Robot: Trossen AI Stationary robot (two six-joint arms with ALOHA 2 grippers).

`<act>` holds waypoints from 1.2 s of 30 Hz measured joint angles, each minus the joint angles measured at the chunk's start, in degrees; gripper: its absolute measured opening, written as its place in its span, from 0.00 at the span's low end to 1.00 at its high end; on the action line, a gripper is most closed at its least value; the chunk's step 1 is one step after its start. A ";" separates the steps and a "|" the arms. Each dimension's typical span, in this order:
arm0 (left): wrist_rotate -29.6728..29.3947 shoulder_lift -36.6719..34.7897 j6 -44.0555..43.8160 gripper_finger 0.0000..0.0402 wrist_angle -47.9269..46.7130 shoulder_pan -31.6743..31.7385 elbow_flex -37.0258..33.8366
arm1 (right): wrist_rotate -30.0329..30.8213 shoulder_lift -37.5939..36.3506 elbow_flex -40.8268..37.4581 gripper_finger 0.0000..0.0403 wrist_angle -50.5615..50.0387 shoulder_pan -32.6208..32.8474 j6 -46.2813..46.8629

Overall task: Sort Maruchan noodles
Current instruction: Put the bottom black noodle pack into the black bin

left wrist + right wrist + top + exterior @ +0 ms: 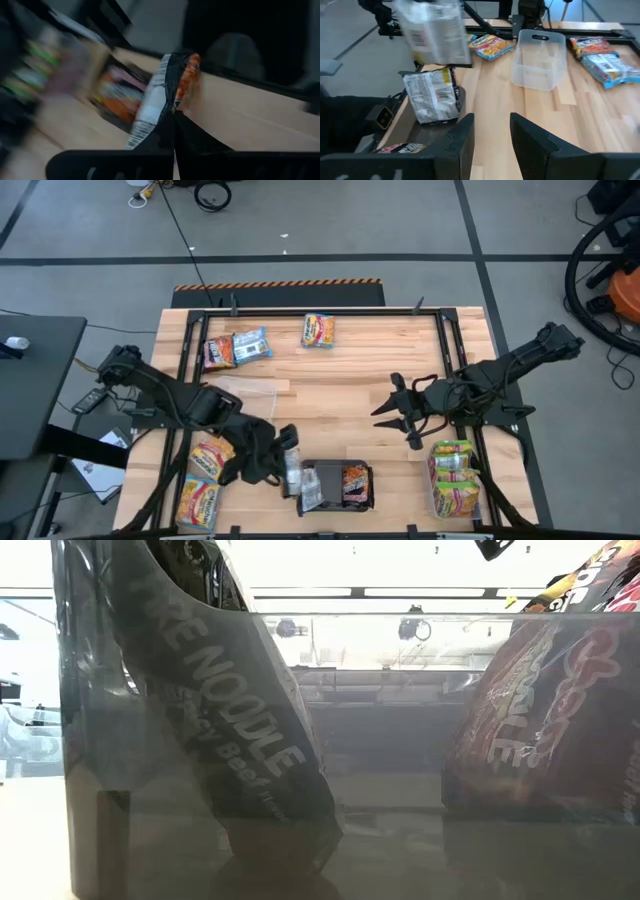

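- Nearest the front edge, my left gripper (290,460) is clamped tight on a dark packet (167,95), pinched by its edge and hanging upright right at the dark tray (362,502), which already has dark-wrapped packets in it.
- I'd call this the drop-off step for the dark flavour. Next I need the packet fully over the tray's opening, then part the fingers so it falls among the others rather than snagging on the rim.
- Either side of that, a yellow-orange stack (205,475) sits front-left and a green-yellow stack (452,475) front-right.
- Mid-table, my right gripper (402,420) hovers over bare wood with its fingers (462,137) partly spread and nothing between them. It's waiting.
- A clear tub (540,60) stands at the left side of the table.
- Farthest off, three loose packets lie unsorted near the far edge: an orange-dark one (220,352), a blue one (252,343) and a yellow one (318,330).
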 joint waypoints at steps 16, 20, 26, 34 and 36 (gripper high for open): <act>12.61 9.01 10.88 0.00 15.94 8.63 -0.05 | 0.31 -0.42 0.00 0.32 -1.55 0.29 -0.50; 13.29 12.24 7.77 0.00 15.29 8.59 -0.07 | 0.09 -0.42 0.00 0.32 -1.46 0.31 -0.42; 13.20 16.33 5.12 0.00 13.82 8.59 -0.09 | 0.16 -0.42 0.00 0.32 -1.37 0.29 -0.70; 13.28 16.82 5.13 0.00 15.34 8.88 -0.03 | 0.14 -0.42 0.00 0.32 -1.32 0.29 0.82; 13.03 17.60 5.02 0.00 15.27 8.89 -0.42 | -0.02 -0.42 0.00 0.32 -1.29 0.29 1.48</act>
